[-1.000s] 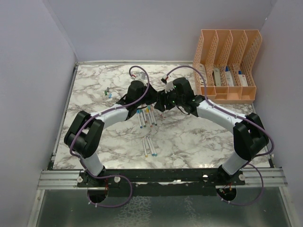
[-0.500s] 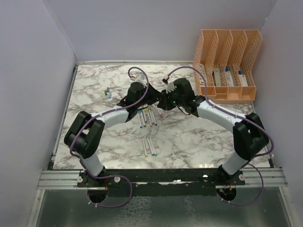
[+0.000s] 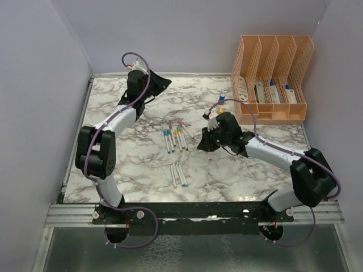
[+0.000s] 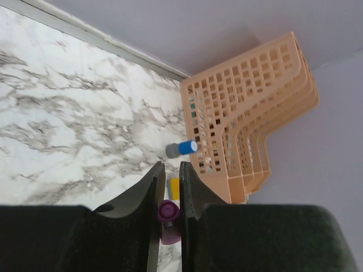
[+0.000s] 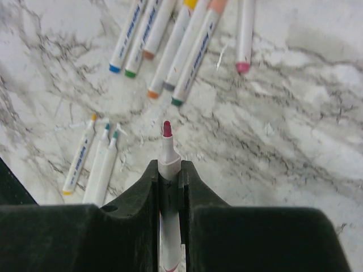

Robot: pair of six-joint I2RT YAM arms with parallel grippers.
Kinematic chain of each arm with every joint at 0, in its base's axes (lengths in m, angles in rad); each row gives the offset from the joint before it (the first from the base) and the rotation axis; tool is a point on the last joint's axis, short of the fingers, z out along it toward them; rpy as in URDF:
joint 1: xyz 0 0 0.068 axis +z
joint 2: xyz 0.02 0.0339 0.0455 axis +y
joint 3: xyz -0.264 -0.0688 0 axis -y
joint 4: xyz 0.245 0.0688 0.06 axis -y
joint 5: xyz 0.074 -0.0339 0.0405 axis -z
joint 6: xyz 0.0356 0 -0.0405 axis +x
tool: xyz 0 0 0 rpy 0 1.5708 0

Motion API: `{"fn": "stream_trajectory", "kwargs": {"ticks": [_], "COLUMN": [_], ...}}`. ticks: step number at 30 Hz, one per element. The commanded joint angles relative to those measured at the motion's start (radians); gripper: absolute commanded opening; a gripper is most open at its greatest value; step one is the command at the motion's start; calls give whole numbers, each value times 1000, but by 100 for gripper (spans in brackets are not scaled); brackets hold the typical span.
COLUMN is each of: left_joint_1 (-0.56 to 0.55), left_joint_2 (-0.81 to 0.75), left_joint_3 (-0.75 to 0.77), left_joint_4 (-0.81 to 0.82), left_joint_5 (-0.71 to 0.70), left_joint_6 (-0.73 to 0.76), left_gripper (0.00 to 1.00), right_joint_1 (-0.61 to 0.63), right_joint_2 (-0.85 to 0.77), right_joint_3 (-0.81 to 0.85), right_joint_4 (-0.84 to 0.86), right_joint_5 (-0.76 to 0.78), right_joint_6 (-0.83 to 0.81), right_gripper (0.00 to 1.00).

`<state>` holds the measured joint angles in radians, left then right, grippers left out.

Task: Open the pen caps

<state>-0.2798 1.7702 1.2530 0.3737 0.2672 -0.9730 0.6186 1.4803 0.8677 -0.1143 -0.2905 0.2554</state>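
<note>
My left gripper is up at the table's back left and shut on a small purple-pink pen cap, which sits between the jaws. My right gripper is just right of the pen cluster, low over the table. It is shut on a white pen whose bare red tip points forward. Several capped white pens lie in a loose fan at mid-table and show in the right wrist view. Three uncapped pens lie nearer the front, also visible to the right wrist.
A peach file divider stands at the back right and shows in the left wrist view. A stubby blue bottle and a yellow-orange one lie beside it; both show from above, blue and orange. Purple walls enclose the marble table.
The two grippers were together above the pen cluster. The left arm has swung far back-left with the cap, and the right has come down toward the front with the now uncapped pen.
</note>
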Motion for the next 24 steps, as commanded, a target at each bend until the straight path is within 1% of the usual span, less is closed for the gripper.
{"fn": "stream_trajectory", "kwargs": {"ticks": [1,5,8,11,16,24], "left_joint_1": [12,24,32,39,63,116], "left_joint_2": [66,140,186,211,248,277], "left_joint_3": [109,240,305,320,332,296], "left_joint_4": [-244,-504,-629,-673,-723,-728], "left_joint_5": [-55,-195,-283,-361,-446,-473], "left_joint_6": [163,320,401,447,486,507], "left_gripper": [0,0,0,0,0,0], "right_joint_1": [6,13,31,54,106,140], "right_joint_2": [-56,-47,-35,-15,21,63], "right_joint_3": [-62,-54,-42,-34,-18,-13], "right_joint_4": [-41,-85,-101,-105,-114,-106], "right_joint_5": [5,66,108,146,211,237], "right_joint_6": [20,9,-3,-6,-3,5], "right_gripper": [1,1,1,1,1,1]}}
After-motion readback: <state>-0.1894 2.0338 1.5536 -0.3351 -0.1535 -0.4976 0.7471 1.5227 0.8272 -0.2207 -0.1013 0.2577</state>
